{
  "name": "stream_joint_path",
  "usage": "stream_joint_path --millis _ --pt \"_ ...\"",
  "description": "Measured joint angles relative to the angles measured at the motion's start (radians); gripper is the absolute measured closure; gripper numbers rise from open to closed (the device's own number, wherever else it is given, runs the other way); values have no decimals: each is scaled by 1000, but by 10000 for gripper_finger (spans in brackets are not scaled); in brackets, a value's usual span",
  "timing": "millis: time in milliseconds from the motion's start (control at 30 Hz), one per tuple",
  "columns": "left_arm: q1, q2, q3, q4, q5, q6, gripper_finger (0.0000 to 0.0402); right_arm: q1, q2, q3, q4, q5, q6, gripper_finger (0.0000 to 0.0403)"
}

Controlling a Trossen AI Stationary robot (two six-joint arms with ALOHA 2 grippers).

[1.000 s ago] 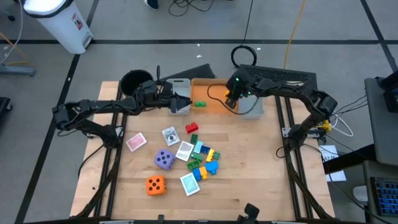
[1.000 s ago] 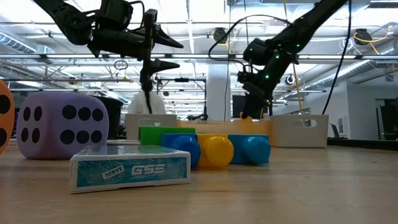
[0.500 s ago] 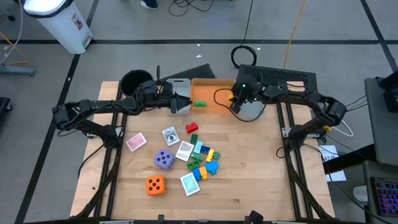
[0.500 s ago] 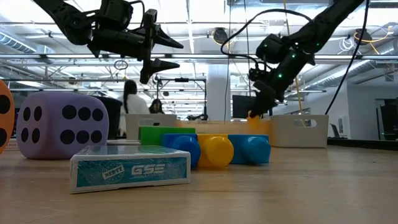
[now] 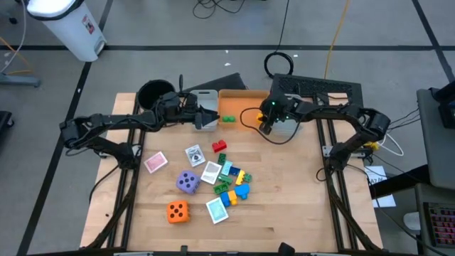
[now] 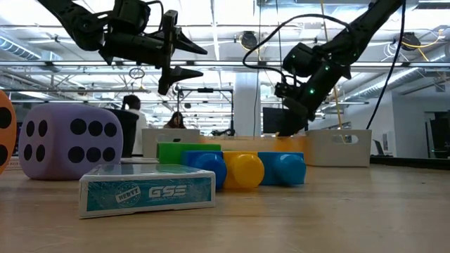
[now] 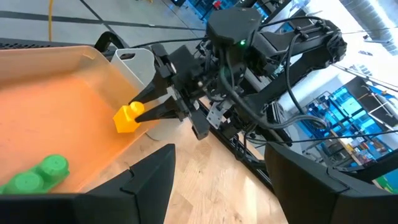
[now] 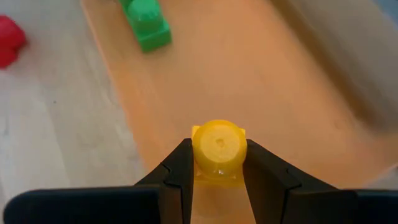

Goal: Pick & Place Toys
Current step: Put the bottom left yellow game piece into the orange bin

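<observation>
Right gripper point(image 8: 217, 171) shifted w/ jaws clamped on yellow brick point(image 8: 217, 148) above orange bin point(image 8: 249, 81); left's jaws apart.

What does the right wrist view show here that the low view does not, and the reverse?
Only the right wrist view: a yellow brick pinched in the right gripper above the orange bin, a green brick inside that bin, and a red brick on the table. Only the low view: the purple die, a teal card box, the left gripper raised and open, and people in the background. Both: the right gripper and the orange bin.
</observation>
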Motion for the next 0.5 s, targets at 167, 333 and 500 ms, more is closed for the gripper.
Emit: stream_joint_path --millis 167,333,500 --pt "0 0 0 -1 0 3 147 -4 0 0 -6 46 -2 309" --pt "0 0 0 -6 0 4 147 -9 0 0 -32 45 -13 309" --pt "0 0 0 -8 0 6 147 -9 0 0 -51 44 -29 309"
